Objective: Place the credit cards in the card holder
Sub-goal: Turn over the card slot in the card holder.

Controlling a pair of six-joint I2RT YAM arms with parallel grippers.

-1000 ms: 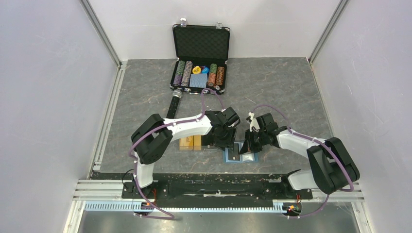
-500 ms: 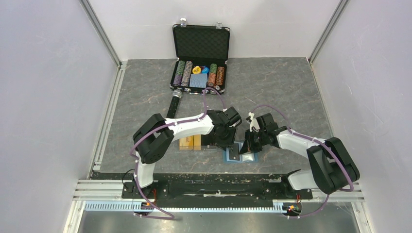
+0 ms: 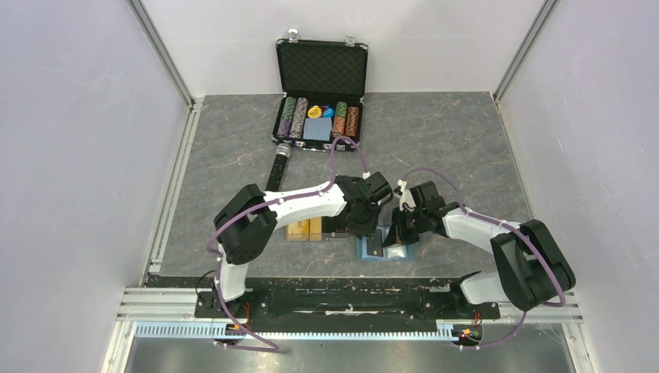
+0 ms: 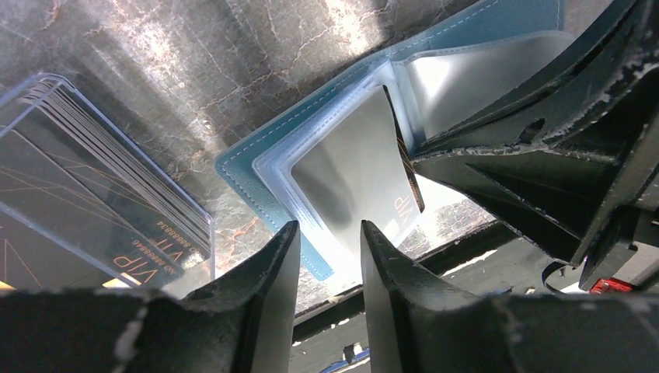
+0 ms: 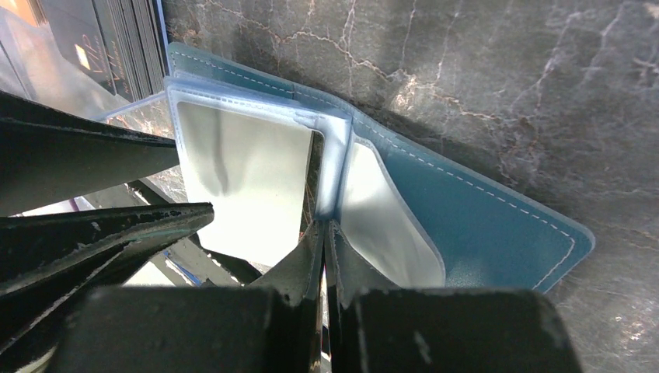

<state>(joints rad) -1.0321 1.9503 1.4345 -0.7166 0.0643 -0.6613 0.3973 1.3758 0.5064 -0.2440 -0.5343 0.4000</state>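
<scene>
The teal-blue card holder lies open on the table at the near middle. It also shows in the left wrist view and in the right wrist view, with clear plastic sleeves inside. One dark "VIP" credit card sits in a sleeve. The other credit cards stand stacked in a clear box left of the holder. My left gripper hovers over the holder's left sleeve, slightly open and empty. My right gripper is shut on a sleeve's edge at the fold.
An open black chip case with rows of poker chips stands at the back. A dark cylinder lies in front of its left corner. Metal rails run along the left and near table edges. Both grippers are nearly touching over the holder.
My left arm has risen slightly, and its gripper has closed a little. The right arm and the holder have not moved.
</scene>
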